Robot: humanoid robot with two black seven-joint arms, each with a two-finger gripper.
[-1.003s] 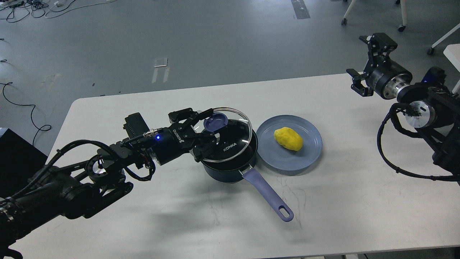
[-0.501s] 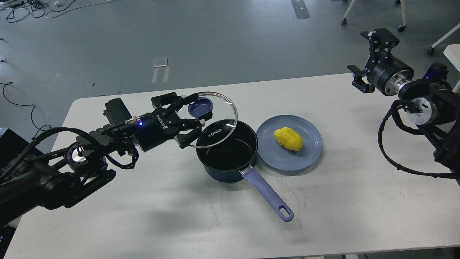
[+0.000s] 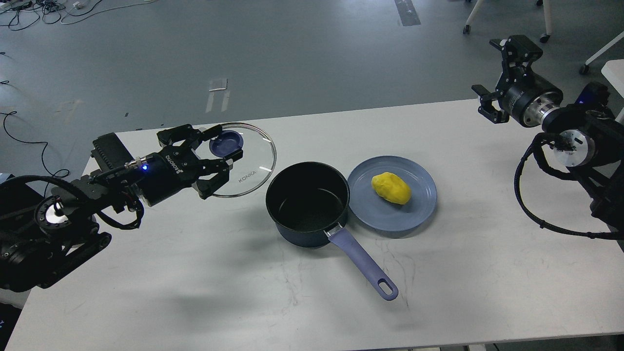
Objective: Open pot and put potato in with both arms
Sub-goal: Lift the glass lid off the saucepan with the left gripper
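The dark navy pot (image 3: 308, 204) stands uncovered in the middle of the white table (image 3: 487, 253), its black inside bare and its lavender-blue handle (image 3: 363, 263) pointing to the front right. My left gripper (image 3: 220, 151) is shut on the blue knob of the glass KONKA lid (image 3: 246, 168) and holds it tilted above the table, left of the pot. The yellow potato (image 3: 391, 188) lies on a flat light-blue plate (image 3: 419, 204) right of the pot. My right gripper (image 3: 499, 68) is open and empty, raised over the table's far right corner.
The right arm's looped black cable (image 3: 536, 214) hangs over the table's right edge. Behind the table is grey floor with cables at the far left and chair legs at the far right.
My left gripper has lifted the lid off the pot and carried it to the left, clear of the rim. The right gripper has shifted only slightly. The pot and potato have not moved.
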